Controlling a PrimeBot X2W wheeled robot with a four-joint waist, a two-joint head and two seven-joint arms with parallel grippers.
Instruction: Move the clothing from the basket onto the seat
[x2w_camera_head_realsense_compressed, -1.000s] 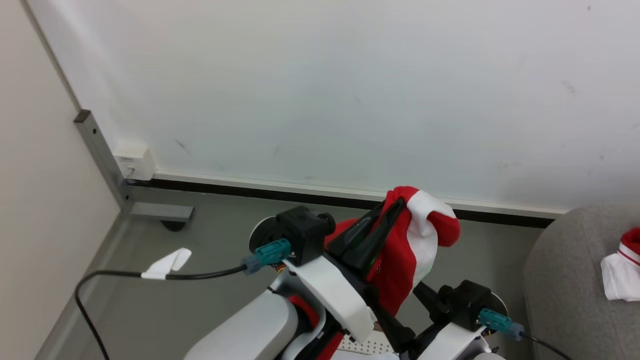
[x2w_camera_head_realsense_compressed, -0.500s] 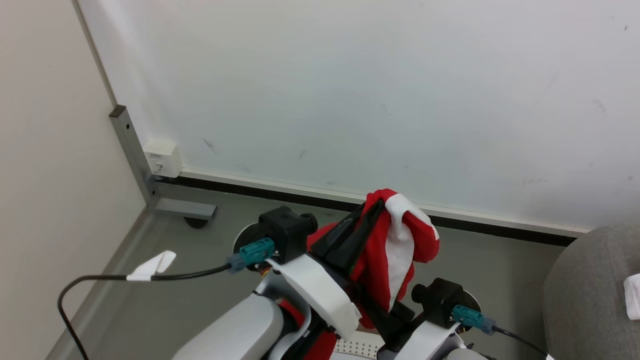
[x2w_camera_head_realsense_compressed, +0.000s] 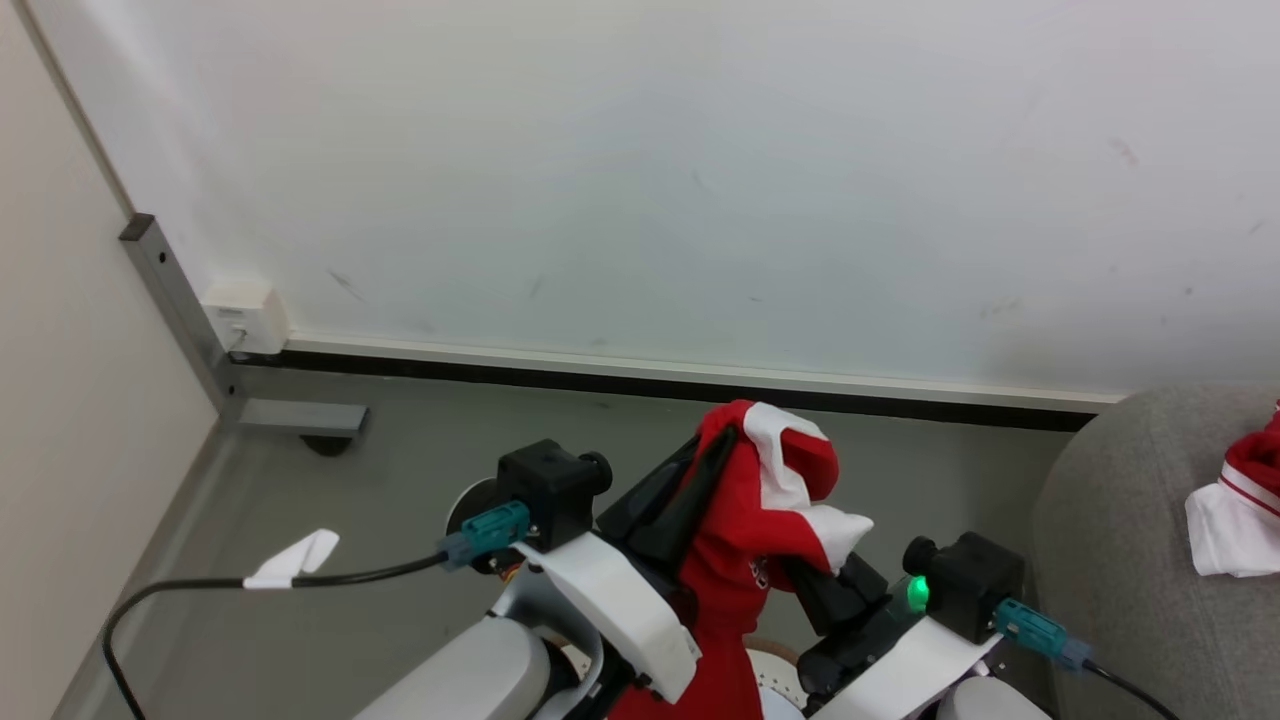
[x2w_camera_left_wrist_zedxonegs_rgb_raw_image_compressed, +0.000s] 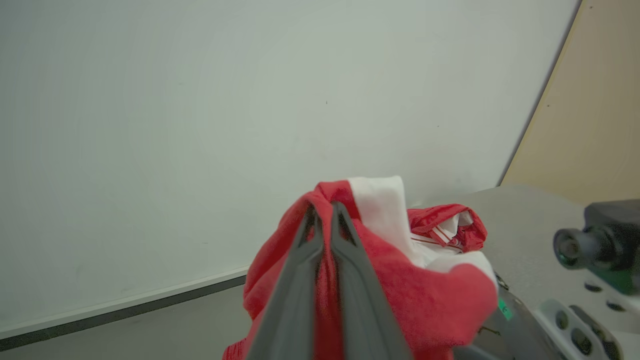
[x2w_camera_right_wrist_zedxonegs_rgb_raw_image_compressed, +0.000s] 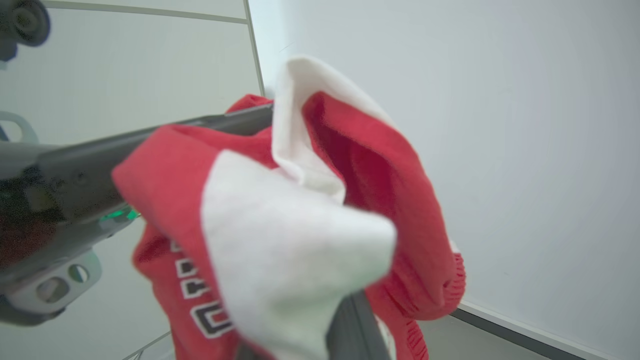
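My left gripper (x2w_camera_head_realsense_compressed: 728, 440) is shut on the red and white clothing (x2w_camera_head_realsense_compressed: 745, 520), which it holds up in the air while the rest hangs down between my arms. In the left wrist view its fingertips (x2w_camera_left_wrist_zedxonegs_rgb_raw_image_compressed: 322, 210) pinch a red fold of the clothing (x2w_camera_left_wrist_zedxonegs_rgb_raw_image_compressed: 400, 280). My right gripper (x2w_camera_head_realsense_compressed: 822, 572) holds a white corner pulled out to the right. Fabric (x2w_camera_right_wrist_zedxonegs_rgb_raw_image_compressed: 280, 235) covers that gripper in the right wrist view, where one finger (x2w_camera_right_wrist_zedxonegs_rgb_raw_image_compressed: 352, 325) shows. A sliver of the basket (x2w_camera_head_realsense_compressed: 772, 672) peeks out below. The grey seat (x2w_camera_head_realsense_compressed: 1110, 560) is at the right.
Another red and white garment (x2w_camera_head_realsense_compressed: 1235, 510) lies on the seat. A white wall with a dark baseboard (x2w_camera_head_realsense_compressed: 650, 382) runs across ahead. A metal post and foot (x2w_camera_head_realsense_compressed: 290, 415) stand in the left corner. A black cable (x2w_camera_head_realsense_compressed: 200, 585) trails over the grey floor.
The camera has shifted. My right gripper has come up from under the garment, and a white corner is now drawn out toward it. The left gripper still holds the clothing.
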